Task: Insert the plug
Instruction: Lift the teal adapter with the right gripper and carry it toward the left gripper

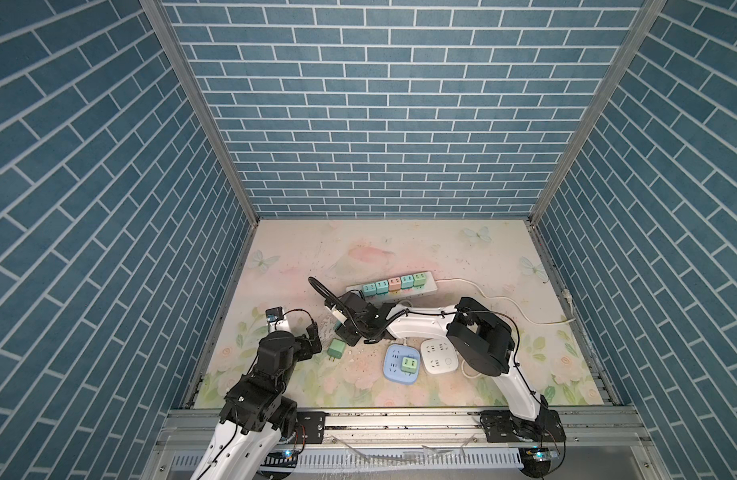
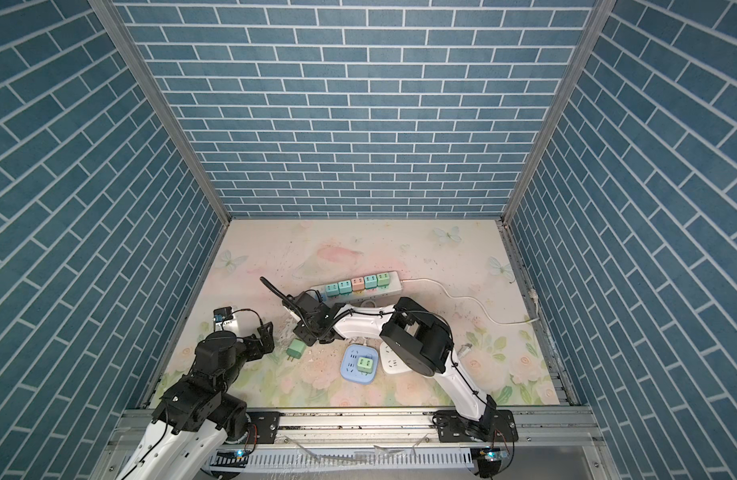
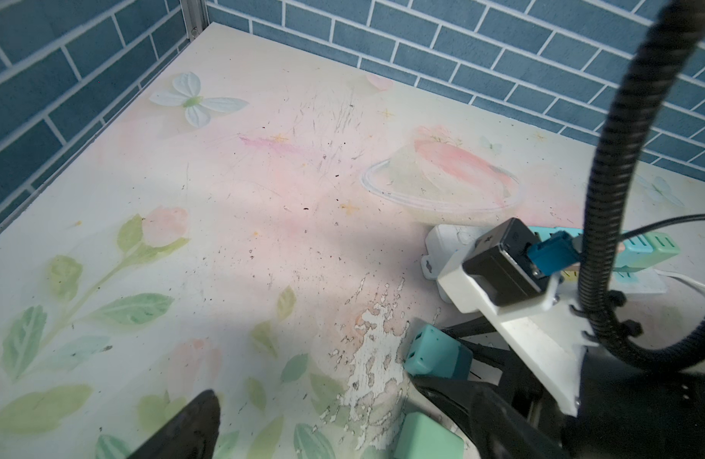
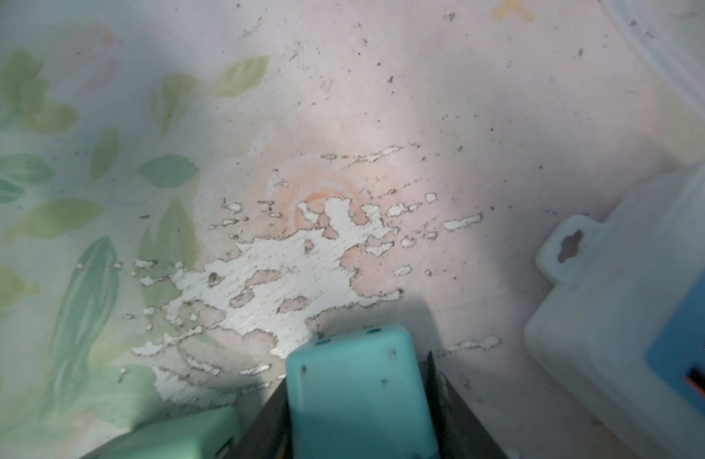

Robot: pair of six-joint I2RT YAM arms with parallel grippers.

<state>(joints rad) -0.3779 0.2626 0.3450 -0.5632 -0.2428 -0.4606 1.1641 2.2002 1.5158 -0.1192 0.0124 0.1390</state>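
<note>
Teal plug [image 4: 359, 397] — boxy, between the right claw [image 4: 357, 367] fingers — near white power strip [image 4: 629, 318].

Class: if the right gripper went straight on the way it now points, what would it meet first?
Probably the table's peeled patch, touched first by the teal plug in the right gripper; the power strip lies off to one side. Depth is unclear.

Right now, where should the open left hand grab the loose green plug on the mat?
Take the green plug from above, probably across its flat body sides: it lies on its side, prongs level and pointing toward the front, so avoid that end.
</note>
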